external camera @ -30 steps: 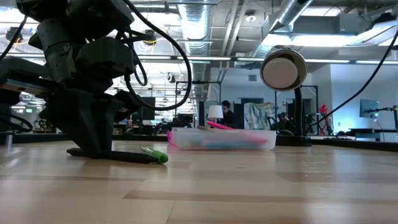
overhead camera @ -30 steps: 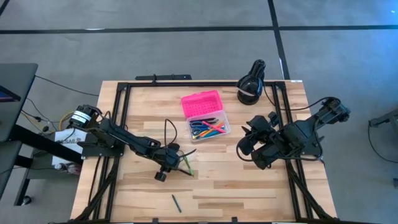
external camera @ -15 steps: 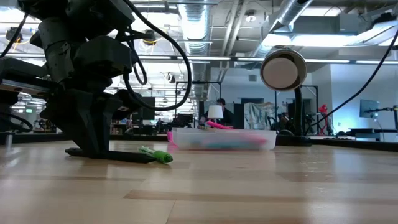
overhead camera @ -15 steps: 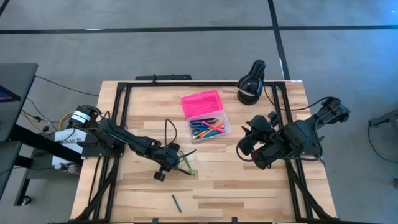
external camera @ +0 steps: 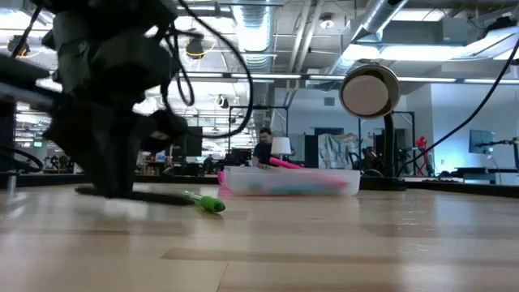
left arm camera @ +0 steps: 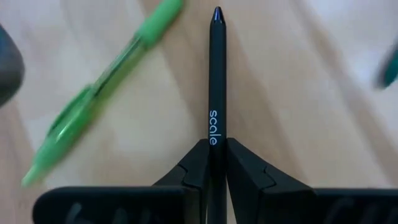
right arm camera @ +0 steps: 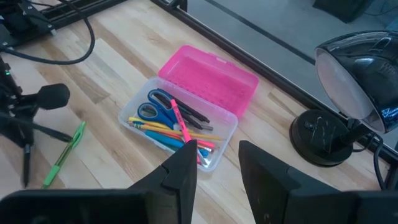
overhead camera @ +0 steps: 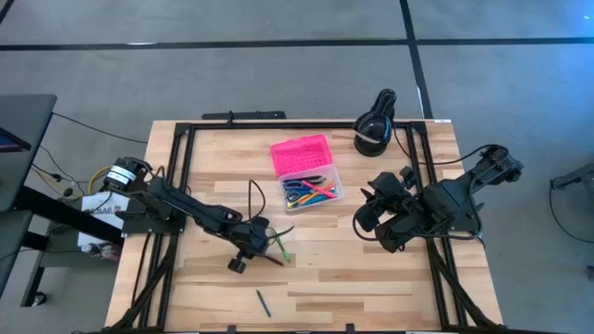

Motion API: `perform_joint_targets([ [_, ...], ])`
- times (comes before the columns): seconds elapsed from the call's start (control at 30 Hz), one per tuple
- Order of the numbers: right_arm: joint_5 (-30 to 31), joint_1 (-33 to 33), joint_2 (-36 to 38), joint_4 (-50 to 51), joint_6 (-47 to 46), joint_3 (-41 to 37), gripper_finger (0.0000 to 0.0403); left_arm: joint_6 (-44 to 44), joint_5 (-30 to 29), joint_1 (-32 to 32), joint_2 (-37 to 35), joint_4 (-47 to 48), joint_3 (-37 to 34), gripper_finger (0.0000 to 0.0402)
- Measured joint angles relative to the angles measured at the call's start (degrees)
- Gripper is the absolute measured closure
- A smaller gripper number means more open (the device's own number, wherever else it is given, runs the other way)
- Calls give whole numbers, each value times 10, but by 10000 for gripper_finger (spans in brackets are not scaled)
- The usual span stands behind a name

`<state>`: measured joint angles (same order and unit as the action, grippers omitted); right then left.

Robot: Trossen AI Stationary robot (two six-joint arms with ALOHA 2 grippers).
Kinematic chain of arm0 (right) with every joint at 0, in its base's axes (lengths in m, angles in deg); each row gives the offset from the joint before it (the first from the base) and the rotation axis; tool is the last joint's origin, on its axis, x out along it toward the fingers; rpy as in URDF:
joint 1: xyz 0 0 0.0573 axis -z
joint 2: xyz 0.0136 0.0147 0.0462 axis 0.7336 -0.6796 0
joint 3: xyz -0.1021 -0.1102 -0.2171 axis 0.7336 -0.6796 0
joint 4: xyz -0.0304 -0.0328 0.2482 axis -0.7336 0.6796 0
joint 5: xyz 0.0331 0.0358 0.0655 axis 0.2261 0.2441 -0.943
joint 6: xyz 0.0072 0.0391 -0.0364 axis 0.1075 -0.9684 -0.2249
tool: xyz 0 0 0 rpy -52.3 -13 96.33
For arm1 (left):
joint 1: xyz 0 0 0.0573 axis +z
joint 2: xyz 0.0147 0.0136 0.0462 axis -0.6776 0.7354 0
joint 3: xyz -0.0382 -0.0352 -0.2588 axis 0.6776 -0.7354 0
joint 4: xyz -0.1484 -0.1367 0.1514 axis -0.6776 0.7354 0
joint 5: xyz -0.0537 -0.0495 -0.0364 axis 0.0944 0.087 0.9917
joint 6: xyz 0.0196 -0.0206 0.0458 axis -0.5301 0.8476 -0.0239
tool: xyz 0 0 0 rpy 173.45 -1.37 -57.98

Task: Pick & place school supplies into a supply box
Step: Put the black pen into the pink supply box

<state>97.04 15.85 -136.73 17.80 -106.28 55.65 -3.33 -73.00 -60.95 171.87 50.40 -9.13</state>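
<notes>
Left gripper low over the bench, fingers closed on a black pen marked "scale", held near its rear; most of the barrel juts forward. Green pen lies just beside it on the wood.

Judgement: pen is light, stiff and smooth, so it could swivel in an end grip; a mid-barrel hold would be steadier.

Supply box is open, pink lid back, scissors and pens inside. The green pen lies between the gripper and the box.

Right gripper waits right of the box, fingers apart, empty. Lamp stands at the far edge.
</notes>
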Motion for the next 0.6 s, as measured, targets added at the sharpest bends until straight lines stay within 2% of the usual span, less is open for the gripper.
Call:
perform_joint_targets([
  [0.33, -1, 0, 0, 0, 0, 0, 291, -13, 18, 3, 0, 31, 67, 369],
  [0.6, -1, 0, 0, 2, 2, 0, 291, -28, -40, 51, -2, 48, 144, 369],
])
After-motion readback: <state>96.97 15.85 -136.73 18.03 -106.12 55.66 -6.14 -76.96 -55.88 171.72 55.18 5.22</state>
